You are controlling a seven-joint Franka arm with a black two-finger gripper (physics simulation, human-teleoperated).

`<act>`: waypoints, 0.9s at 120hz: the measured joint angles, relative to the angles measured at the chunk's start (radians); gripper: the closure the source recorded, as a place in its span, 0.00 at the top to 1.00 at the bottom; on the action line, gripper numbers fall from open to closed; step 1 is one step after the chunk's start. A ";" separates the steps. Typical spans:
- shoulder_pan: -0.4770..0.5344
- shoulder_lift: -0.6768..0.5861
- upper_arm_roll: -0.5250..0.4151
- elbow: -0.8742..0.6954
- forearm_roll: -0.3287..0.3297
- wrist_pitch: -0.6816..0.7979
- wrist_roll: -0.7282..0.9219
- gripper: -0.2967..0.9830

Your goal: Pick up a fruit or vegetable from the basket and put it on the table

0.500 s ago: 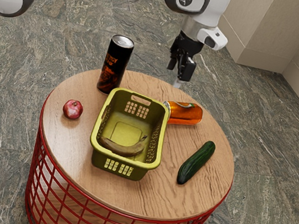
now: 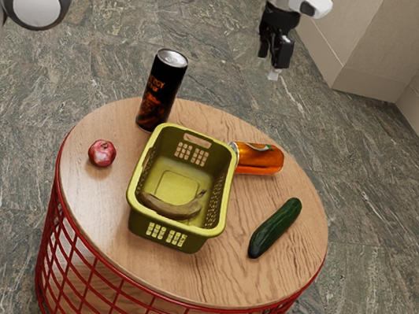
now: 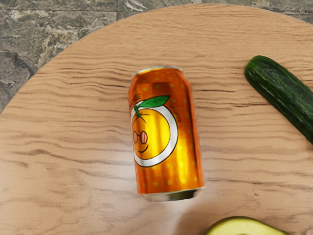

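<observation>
"Yellow-green plastic walls ring the curved brown banana [image 2: 171, 207]; it lies inside the open-topped basket [image 2: 174, 227], nearest the wall at the exterior view's bottom; where is the black two-finger gripper [image 2: 272, 62]?"

"Raised well above the round wooden table [image 2: 102, 228]; its fingers stand parted, nothing between them; the wrist view looks down on the orange fruit-printed can [image 3: 164, 137], lying on its side."

"Any room at the edges?"

"Some; wood shows between that can and the table's edge, and between the basket and the long dark green cucumber [image 2: 275, 228]; the round red fruit or vegetable [image 2: 101, 153] sits apart, at the exterior view's left."

"And in the way?"

"The orange can, just beside the basket's wall; the tall black can [image 2: 161, 92], upright near its far end; the basket's own rim, around the banana."
</observation>
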 joint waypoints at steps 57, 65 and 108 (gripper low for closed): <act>-0.233 -0.339 -0.022 -0.616 -0.006 0.173 -0.047 0.77; -0.245 -0.365 -0.023 -0.695 -0.014 0.224 -0.087 0.77; -0.255 -0.402 -0.012 -0.929 -0.047 0.440 -0.240 0.77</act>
